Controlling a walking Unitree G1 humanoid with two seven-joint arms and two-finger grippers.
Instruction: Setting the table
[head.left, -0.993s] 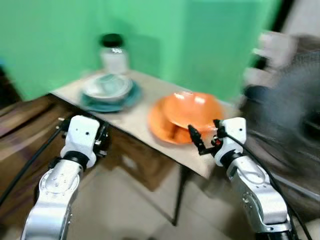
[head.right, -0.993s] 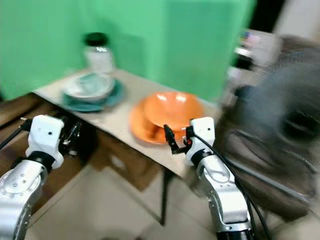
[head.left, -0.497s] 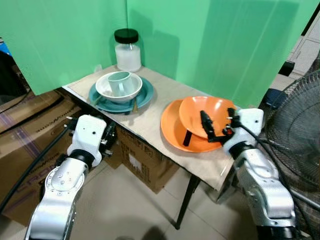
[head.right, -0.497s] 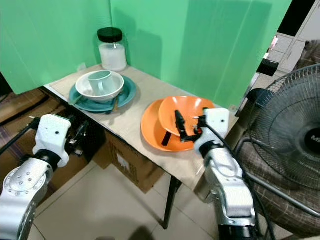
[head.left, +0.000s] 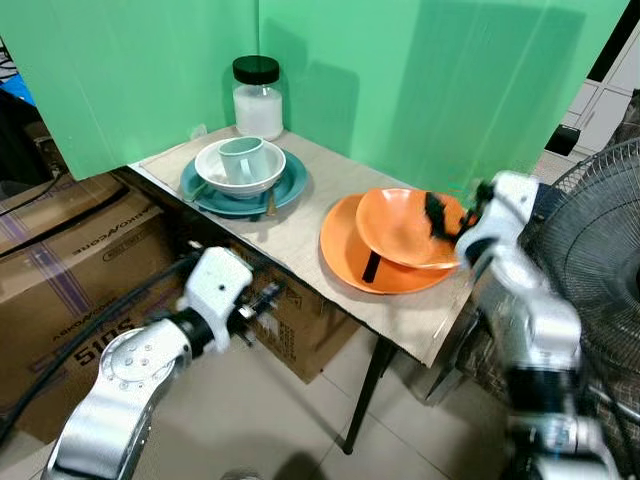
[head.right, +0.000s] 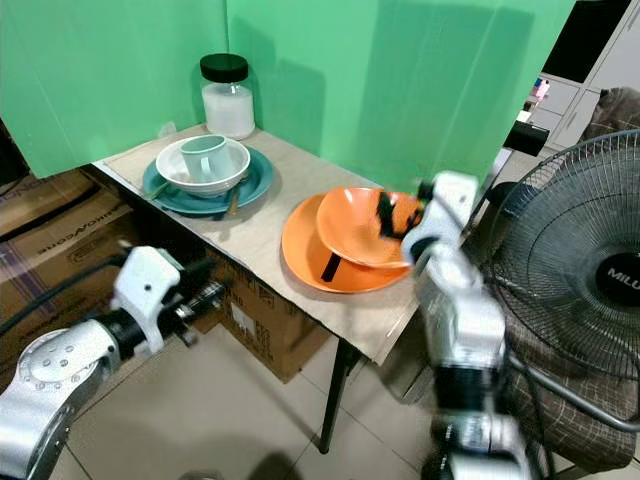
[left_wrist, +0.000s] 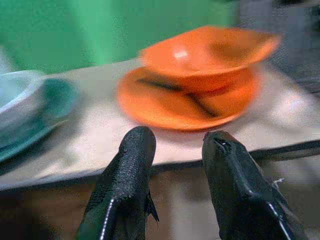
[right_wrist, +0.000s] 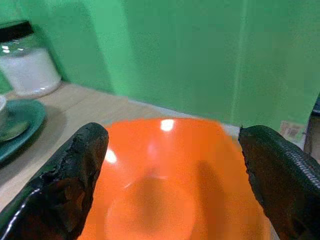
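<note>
Orange bowl (head.left: 405, 226): on the orange plate (head.left: 345, 255), right part of the table (head.left: 300, 225).
Right gripper (head.left: 437, 215): at the bowl's far right rim, fingers wide apart.
Left gripper (left_wrist: 172, 145): in front of the table's near edge, fingers narrowly parted, holding nothing.
Teal plate (head.left: 285, 188): far left, carrying a white bowl (head.left: 215, 170) and cup (head.left: 240, 160).

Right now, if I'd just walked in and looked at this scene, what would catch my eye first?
Probably the bright orange bowl sitting on an orange plate at the near right end of the small table, with the robot's right gripper open at the bowl's right rim. Next, the green screen behind the table, and the teal plate carrying a white bowl with a cup inside, in front of a black-lidded jar.
</note>
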